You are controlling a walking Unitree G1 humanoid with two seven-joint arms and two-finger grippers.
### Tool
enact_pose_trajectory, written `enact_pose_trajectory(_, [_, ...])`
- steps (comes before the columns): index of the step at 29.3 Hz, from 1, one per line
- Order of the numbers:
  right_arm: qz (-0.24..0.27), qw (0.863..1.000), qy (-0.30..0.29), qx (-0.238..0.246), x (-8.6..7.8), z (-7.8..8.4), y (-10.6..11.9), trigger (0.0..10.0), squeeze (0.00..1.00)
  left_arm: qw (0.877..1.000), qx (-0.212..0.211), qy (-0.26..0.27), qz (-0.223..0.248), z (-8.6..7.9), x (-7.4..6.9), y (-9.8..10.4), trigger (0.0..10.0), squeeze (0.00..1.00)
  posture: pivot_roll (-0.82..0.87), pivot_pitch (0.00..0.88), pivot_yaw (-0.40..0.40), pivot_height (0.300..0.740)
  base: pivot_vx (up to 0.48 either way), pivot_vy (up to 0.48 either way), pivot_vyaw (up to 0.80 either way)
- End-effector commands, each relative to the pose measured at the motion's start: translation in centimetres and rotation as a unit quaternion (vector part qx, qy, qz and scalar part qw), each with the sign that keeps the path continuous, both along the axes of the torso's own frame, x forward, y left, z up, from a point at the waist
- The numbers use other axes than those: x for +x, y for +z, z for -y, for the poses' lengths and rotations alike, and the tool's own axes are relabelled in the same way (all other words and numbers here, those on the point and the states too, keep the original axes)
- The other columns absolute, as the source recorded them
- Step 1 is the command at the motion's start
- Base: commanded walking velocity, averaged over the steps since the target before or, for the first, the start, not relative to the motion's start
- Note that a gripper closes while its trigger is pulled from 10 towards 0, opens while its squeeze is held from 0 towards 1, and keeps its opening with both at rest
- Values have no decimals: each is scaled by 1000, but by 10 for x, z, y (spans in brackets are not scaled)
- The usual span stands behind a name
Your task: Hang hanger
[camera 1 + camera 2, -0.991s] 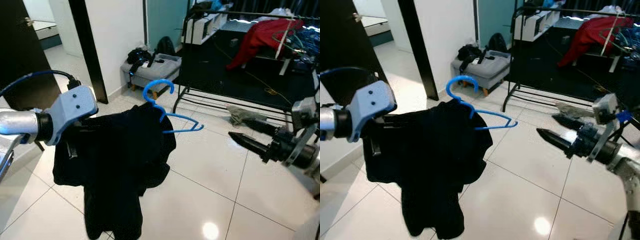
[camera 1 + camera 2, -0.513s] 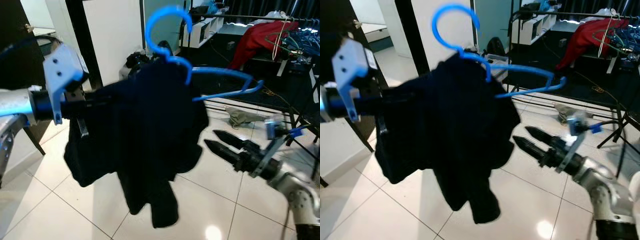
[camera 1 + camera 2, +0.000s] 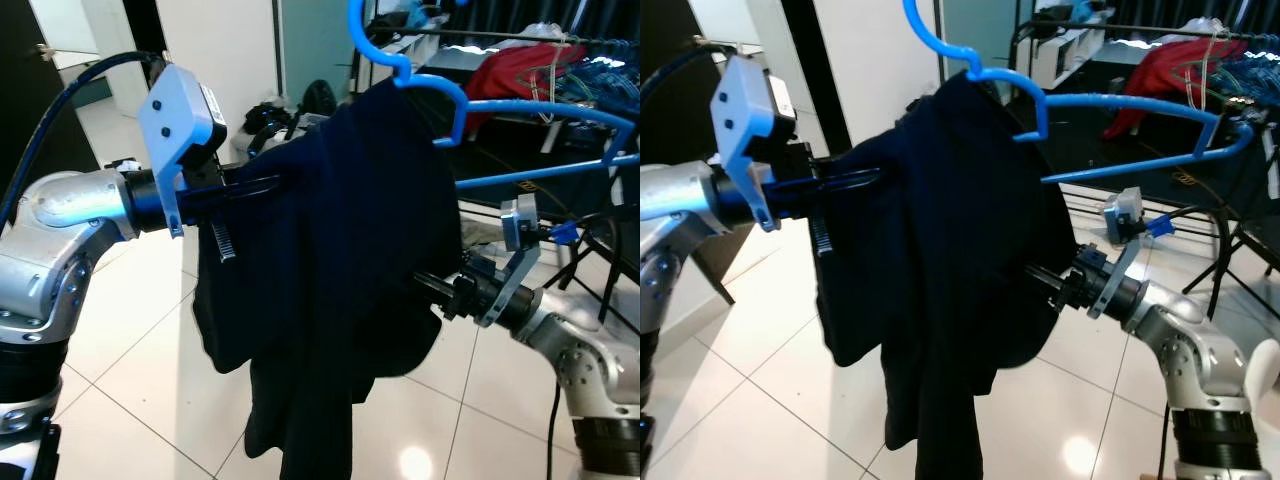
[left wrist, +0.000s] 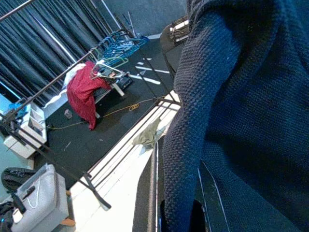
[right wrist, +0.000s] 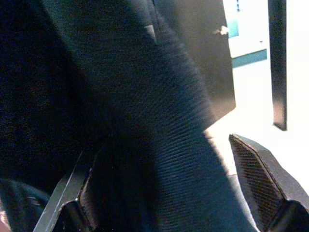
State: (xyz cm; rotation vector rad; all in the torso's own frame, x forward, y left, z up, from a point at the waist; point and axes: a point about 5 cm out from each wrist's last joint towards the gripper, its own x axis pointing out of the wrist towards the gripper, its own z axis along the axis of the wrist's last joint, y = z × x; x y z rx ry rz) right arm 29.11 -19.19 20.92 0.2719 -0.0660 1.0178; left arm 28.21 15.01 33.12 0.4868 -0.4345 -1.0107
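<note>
One blue hanger (image 3: 520, 140), draped with a dark garment (image 3: 340, 290), is clenched by the left gripper (image 3: 262, 185); the right gripper (image 3: 1045, 280) jaws are spread around cloth, which could be dragged off.

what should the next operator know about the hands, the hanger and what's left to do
Left hand: shut on the blue hanger, held up high with the dark garment draped over it.
Right hand: open, fingers on either side of the garment's fabric.
Clothes rack: across the room behind, red garment beyond it and other hangers on it.
Done: hanger lifted.
Left: hook it on the rack.
</note>
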Motion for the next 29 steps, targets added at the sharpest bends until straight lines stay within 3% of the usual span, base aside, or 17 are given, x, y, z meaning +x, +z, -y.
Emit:
enact_pose_trajectory(1, [12, 1000, 13, 12, -1, -3, 7, 10000, 0, 1000, 0, 8, 7, -2, 0, 1, 10000, 0, -67, 0, 31, 740, 0, 0, 0])
enact_pose_trajectory(9, [24, 999, 26, 38, -2, -6, 12, 10000, 0, 1000, 1, 22, 1, -3, 1, -1, 10000, 0, -58, 0, 30, 740, 0, 0, 0])
enact_pose_trajectory(10, [18, 999, 23, 31, -3, -6, 9, 6902, 0, 1000, -1, 28, 2, -6, 1, 1, 10000, 0, -56, 0, 29, 740, 0, 0, 0])
enact_pose_trajectory(11, [12, 999, 22, 25, -3, -7, 7, 4941, 0, 999, -1, 33, 4, -8, 0, 2, 10000, 0, -56, 0, 29, 740, 0, 0, 0])
enact_pose_trajectory(13, [12, 999, 22, 25, -3, -7, 7, 4941, 0, 999, -1, 33, 4, -8, 0, 2, 10000, 0, -56, 0, 29, 740, 0, 0, 0])
enact_pose_trajectory(14, [10, 999, 21, 23, -3, -7, 6, 0, 0, 999, -1, 38, 6, -10, 0, 3, 10000, 0, -53, 0, 27, 740, 0, 0, 0])
enact_pose_trajectory(29, [14, 1000, -12, 20, -4, 5, 5, 0, 0, 998, 2, 66, 19, -26, 1, 10, 10000, 0, -67, 0, 35, 740, 0, 0, 0])
